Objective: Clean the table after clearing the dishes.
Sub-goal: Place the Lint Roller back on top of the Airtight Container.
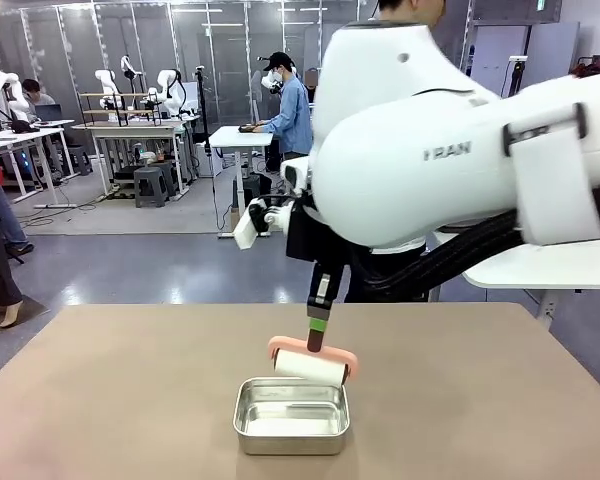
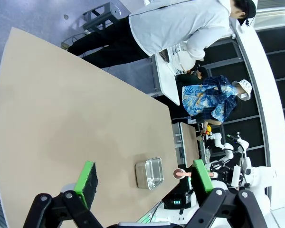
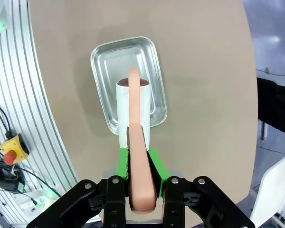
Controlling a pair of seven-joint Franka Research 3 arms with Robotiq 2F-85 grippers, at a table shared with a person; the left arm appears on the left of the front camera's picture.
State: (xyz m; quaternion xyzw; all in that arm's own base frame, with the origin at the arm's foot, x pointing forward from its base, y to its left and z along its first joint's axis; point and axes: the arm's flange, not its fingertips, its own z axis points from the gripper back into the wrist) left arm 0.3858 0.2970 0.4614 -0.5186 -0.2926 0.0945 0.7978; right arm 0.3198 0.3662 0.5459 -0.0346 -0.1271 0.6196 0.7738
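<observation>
The taupe-brown table [image 1: 130, 400] is bare apart from a small steel pan [image 1: 291, 415]. My right gripper [image 1: 318, 322] hangs over the pan's far edge, shut on the pink handle of a lint roller [image 1: 310, 365]. Its white roll sits just above the pan's rim. In the right wrist view the green pads clamp the roller handle [image 3: 135, 142], and the roll [image 3: 132, 102] points down over the pan [image 3: 104, 61]. My left gripper [image 2: 145, 175] is open, high above the table [image 2: 61, 109], with nothing between its fingers. The dishes are out of view.
A person [image 2: 180, 23] in a grey top stands at the table's far side, mostly hidden behind my right arm in the front view. A white side table [image 1: 540, 265] stands at the right beyond the table edge.
</observation>
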